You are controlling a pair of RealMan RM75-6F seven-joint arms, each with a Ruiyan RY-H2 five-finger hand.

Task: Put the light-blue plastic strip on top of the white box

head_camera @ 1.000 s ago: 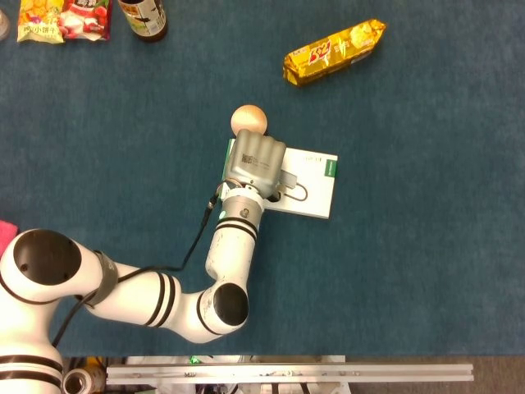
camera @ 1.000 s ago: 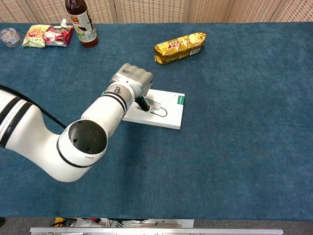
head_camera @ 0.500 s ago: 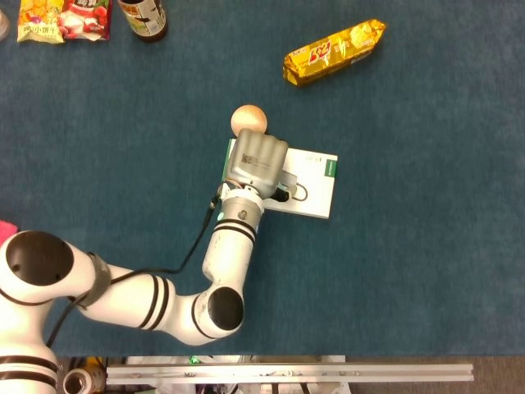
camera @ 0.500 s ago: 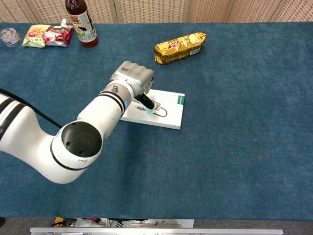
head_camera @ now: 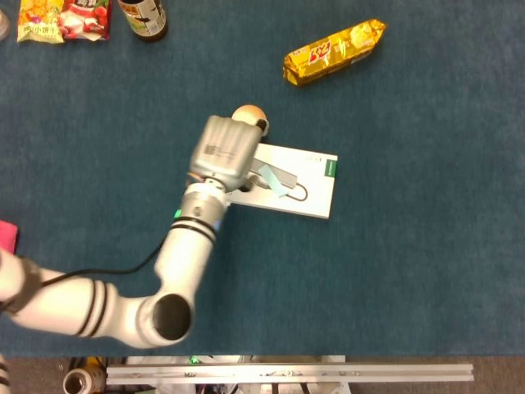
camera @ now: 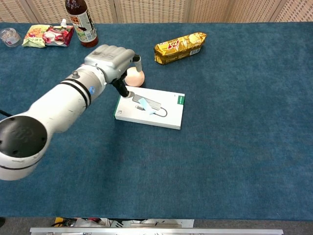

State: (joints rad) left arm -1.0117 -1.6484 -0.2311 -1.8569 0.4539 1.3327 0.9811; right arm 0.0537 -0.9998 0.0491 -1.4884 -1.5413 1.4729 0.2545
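I see light-blue plastic strip [camera: 144, 104] lying on white box [camera: 168, 116] mid-desk | my left hand [camera: 110, 59] empty, fingers loosely curled, over box's left edge

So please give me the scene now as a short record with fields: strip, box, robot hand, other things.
strip: light-blue plastic strip lies on the white box, released
box: flat on the blue table
left robot hand: holds nothing, beside the box's left end
right robot hand: not in view
other things: peach ball, yellow snack pack, bottle
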